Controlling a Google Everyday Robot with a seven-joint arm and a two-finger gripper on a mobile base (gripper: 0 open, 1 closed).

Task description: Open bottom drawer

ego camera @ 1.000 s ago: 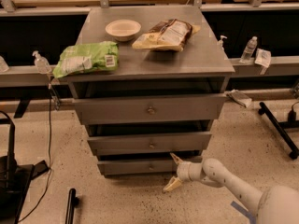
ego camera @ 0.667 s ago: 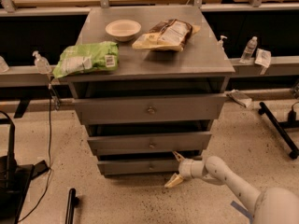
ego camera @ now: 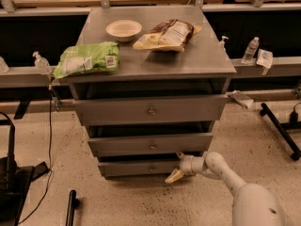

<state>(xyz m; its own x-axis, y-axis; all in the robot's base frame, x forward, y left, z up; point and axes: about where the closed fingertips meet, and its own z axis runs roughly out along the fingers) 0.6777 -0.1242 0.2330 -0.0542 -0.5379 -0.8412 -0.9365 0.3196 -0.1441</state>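
Note:
The bottom drawer [ego camera: 136, 168] is the narrowest grey front of three, low on the grey cabinet, with a small round knob [ego camera: 151, 167] at its centre. My gripper [ego camera: 177, 166] is at the drawer front's right end, reaching in from the lower right on a white arm [ego camera: 221, 171]. It is open: one finger shows above the front's right corner and a yellowish finger [ego camera: 173, 176] below it. The knob is a little to the left of the gripper and untouched.
The mid-sized drawer [ego camera: 150, 144] and the widest drawer [ego camera: 150, 109] sit above. On the cabinet top lie a green bag [ego camera: 87, 59], a white bowl [ego camera: 123, 29] and a brown snack bag [ego camera: 168, 34]. A black stand [ego camera: 11, 182] is on the floor at left, and a black bar [ego camera: 281, 131] at right.
My gripper has shifted slightly toward the cabinet at the bottom drawer's right end. The drawer front has not visibly moved.

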